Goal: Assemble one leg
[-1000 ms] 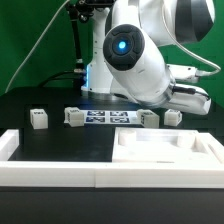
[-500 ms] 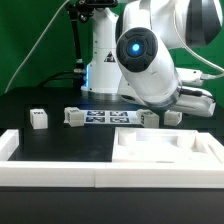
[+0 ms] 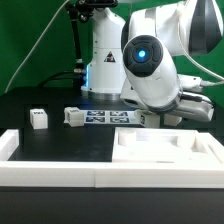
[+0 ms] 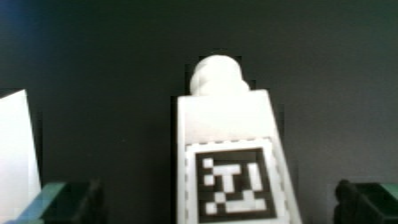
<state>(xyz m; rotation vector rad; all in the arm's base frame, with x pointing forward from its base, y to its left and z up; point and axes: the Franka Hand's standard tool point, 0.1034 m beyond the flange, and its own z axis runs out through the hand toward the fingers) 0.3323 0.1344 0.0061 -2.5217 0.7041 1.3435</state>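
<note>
Between the tool's [image 4: 214, 203] two spread fingers [image 4: 64, 200] lies one leg [image 4: 228, 140]; another leg [image 3: 37, 119] and a third leg [image 3: 73, 116] stand apart.

On the black table [image 3: 60, 140], the marker board [image 3: 100, 118] lies flat toward the far side, a large white tray-like tabletop [image 3: 170, 152] sits near at the exterior view's right, a white border bar [image 3: 50, 172] lines the near edge, and what seems a green curtain [image 3: 30, 40] hangs behind.

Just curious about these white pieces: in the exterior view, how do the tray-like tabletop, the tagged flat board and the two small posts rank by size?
1. Tabletop, though nearest the camera.
2. Marker board, partly hidden.
3. Leftmost leg and neighbouring leg: alike, tied.
</note>
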